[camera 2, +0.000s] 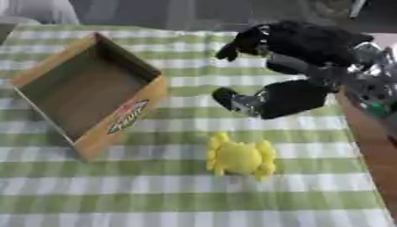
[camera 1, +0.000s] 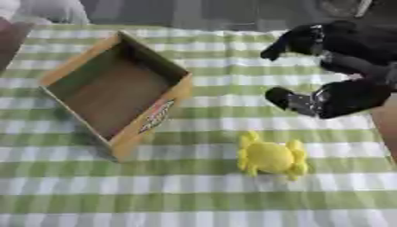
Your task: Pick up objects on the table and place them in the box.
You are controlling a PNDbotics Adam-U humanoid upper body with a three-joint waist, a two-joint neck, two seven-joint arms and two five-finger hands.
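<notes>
While the right hand (camera 1: 333, 71) hangs over the desk's (camera 1: 201, 199) green-and-white checked cloth in the left eye view, its fingers and thumb are spread apart, clasping nothing. Below it, apart from the fingertips, a yellow crab-shaped toy (camera 1: 270, 156) lies flat on the cloth. To the left sits the open cardboard box (camera 1: 149, 119), turned askew, nothing inside; its near wall carries a red-and-green label, the writing too blurred to read.

Over to the right eye view: same hand (camera 2: 291, 66), thumb low, fingers high, a clear gap between them. The toy (camera 2: 239, 157) sits near the box's (camera 2: 124, 117) right corner, not touching. No left hand shows.
</notes>
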